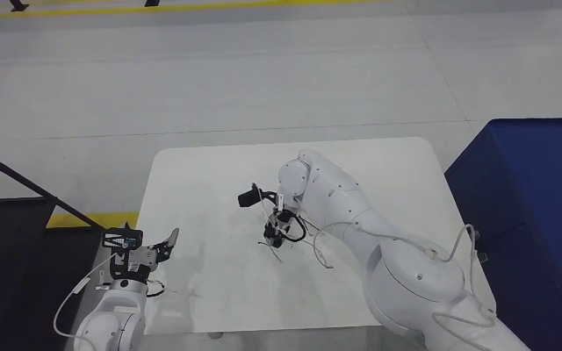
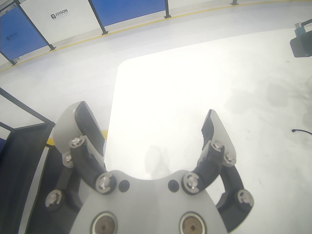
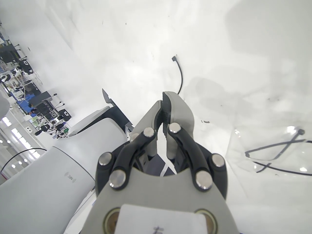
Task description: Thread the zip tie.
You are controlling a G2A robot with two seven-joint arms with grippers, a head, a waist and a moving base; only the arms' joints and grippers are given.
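White table, brightly lit. At its middle, the zip tie lies on the table behind the pressed-together, empty fingers of the right gripper, with its head end curling free. Over the table's near-left corner, the left gripper is seen spread and empty. Threading is judged not yet begun, as no loop is formed.

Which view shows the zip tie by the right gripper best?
Right wrist view: the zip tie curves out from behind the shut right gripper, head plain against the table. Top view: a faint thin line. Left wrist view: too small to tell.
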